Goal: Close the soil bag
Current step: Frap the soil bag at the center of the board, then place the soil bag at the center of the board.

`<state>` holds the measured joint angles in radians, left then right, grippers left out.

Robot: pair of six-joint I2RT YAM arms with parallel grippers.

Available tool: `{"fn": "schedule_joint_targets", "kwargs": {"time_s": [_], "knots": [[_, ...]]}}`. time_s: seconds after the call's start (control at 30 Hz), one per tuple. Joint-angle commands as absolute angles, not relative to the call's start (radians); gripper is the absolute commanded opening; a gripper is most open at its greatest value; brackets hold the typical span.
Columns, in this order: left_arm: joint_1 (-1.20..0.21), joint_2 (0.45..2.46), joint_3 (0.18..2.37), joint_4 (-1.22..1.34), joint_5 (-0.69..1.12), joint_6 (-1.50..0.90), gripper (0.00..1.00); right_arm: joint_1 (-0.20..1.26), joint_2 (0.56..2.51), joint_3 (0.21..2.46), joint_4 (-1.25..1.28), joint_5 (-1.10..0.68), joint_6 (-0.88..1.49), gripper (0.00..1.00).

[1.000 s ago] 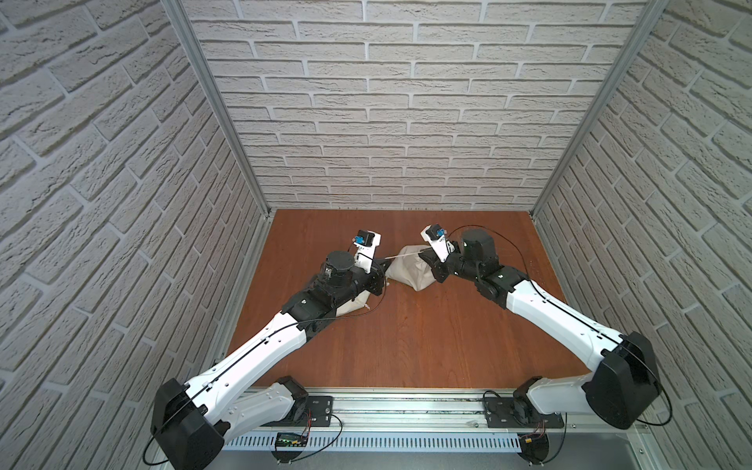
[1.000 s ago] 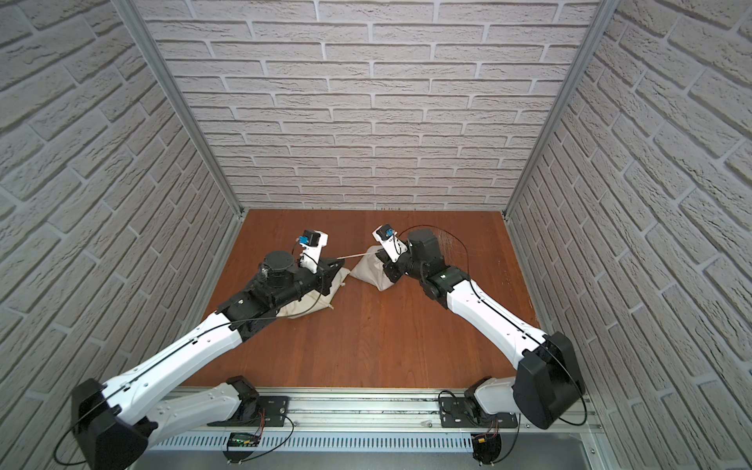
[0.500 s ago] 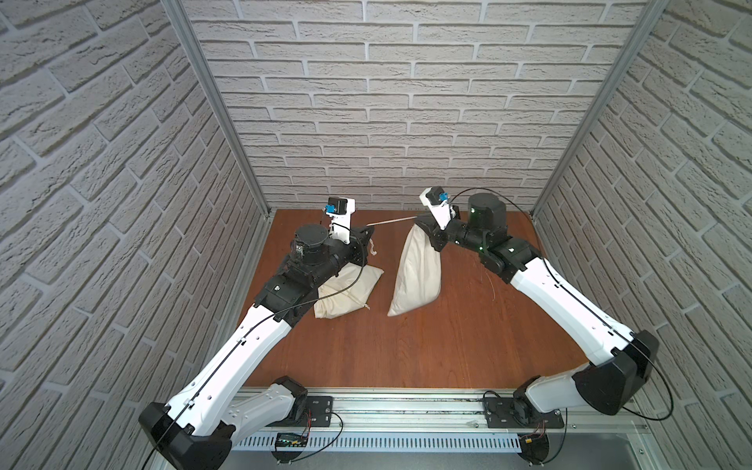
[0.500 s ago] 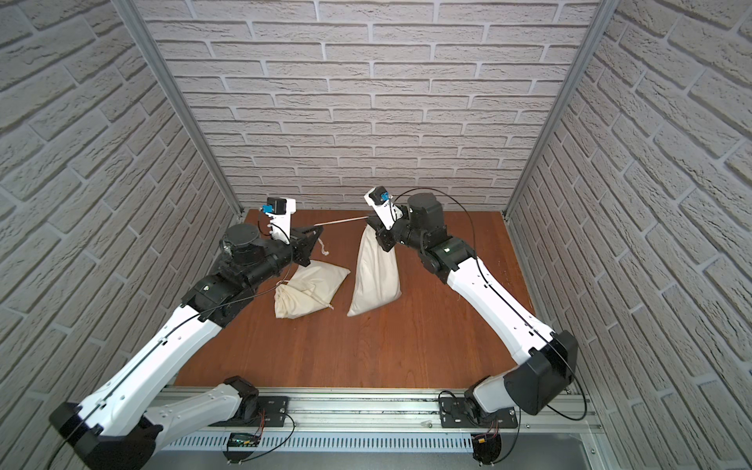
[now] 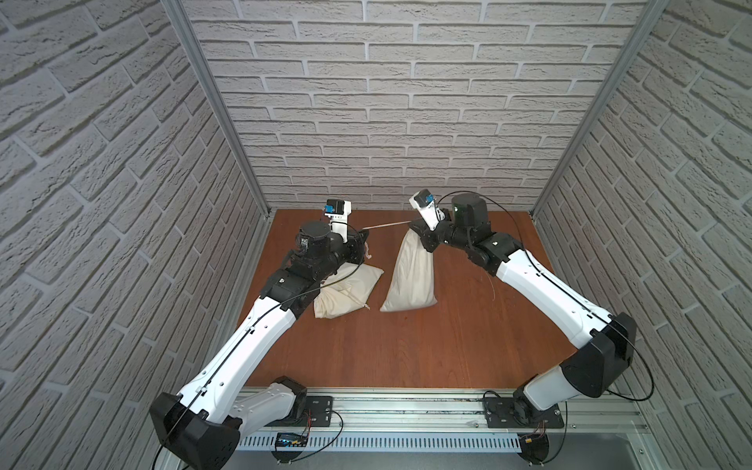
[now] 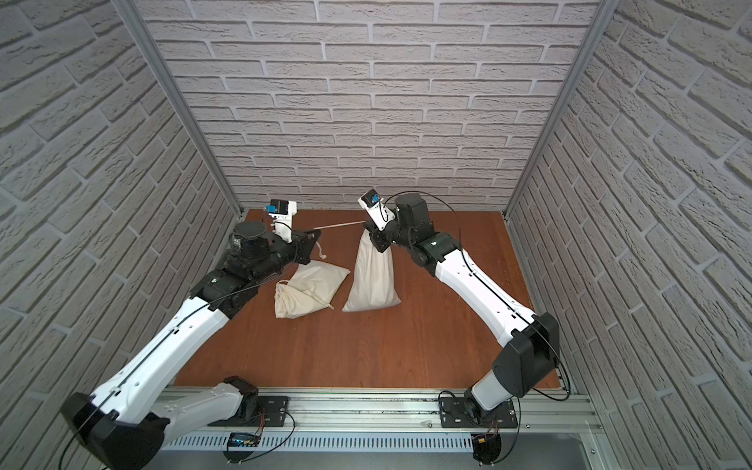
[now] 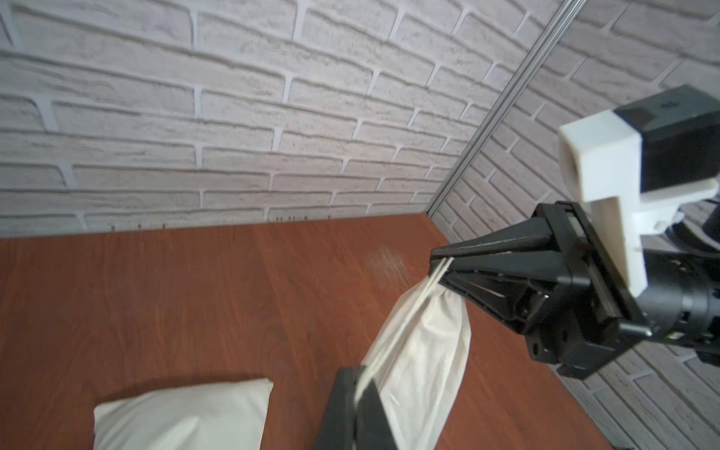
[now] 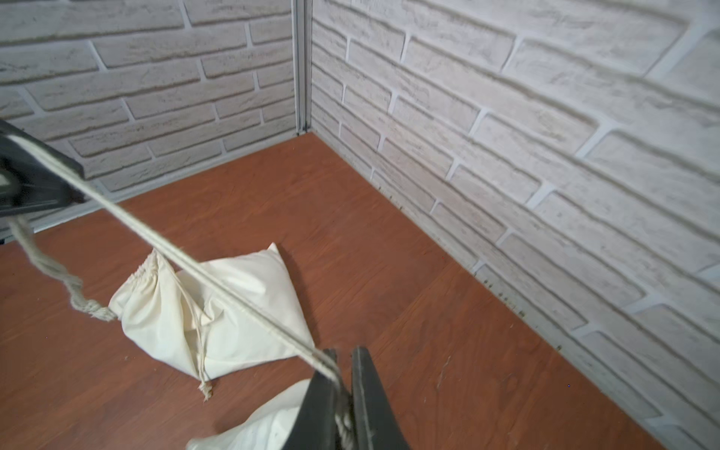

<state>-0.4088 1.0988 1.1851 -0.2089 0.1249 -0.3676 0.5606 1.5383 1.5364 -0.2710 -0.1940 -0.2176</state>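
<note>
At table [image 5: 407,346] rear | soil bag [image 5: 409,272] now upright | left tool [image 5: 365,232], right tool [image 5: 416,226] pinch drawstring [image 5: 386,225]

The soil bag [image 5: 409,270] at centre frame is plain cream cloth, and its drawstring [image 8: 195,268] is the same cream. A second bag [image 5: 350,291] left of it in the frame matches. The tabletop [image 5: 407,346] is reddish-brown wood grain, and the walls [image 5: 386,101] bear a pale grey-white brick pattern. The left arm [image 5: 260,333] and right arm [image 5: 545,289] are white with black joints. The left gripper [image 7: 358,376] and right gripper [image 7: 439,259] are black, and the rail [image 5: 407,411] is silver
</note>
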Motion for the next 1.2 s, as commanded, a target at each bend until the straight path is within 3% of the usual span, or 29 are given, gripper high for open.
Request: {"fn": "schedule_joint_targets", "kwargs": {"time_s": [0.0, 0.2, 0.33, 0.7, 0.83, 1.07, 1.17], "knots": [[-0.287, 0.973, 1.274, -0.174, -0.198, -0.370, 0.00, 0.349, 1.500, 1.531, -0.496, 0.505, -0.206, 0.11], [-0.287, 0.967, 1.135, -0.143, -0.193, -0.427, 0.00, 0.316, 1.511, 1.345, -0.436, 0.499, -0.134, 0.11], [-0.303, 0.996, 0.954, -0.092, -0.180, -0.492, 0.00, 0.312, 1.509, 1.149, -0.353, 0.397, -0.027, 0.09], [-0.397, 1.128, 0.654, 0.025, -0.285, -0.594, 0.00, 0.313, 1.366, 0.800, -0.235, 0.328, 0.146, 0.10], [-0.472, 1.123, 0.655, 0.011, -0.368, -0.549, 0.00, 0.314, 1.197, 0.686, -0.180, 0.217, 0.158, 0.11], [-0.518, 1.090, 0.593, 0.098, -0.407, -0.550, 0.00, 0.312, 0.854, 0.585, -0.247, 0.134, 0.133, 0.28], [-0.519, 1.105, 0.596, 0.099, -0.461, -0.543, 0.03, 0.302, 0.736, 0.547, -0.275, 0.193, 0.135, 0.44]]}}
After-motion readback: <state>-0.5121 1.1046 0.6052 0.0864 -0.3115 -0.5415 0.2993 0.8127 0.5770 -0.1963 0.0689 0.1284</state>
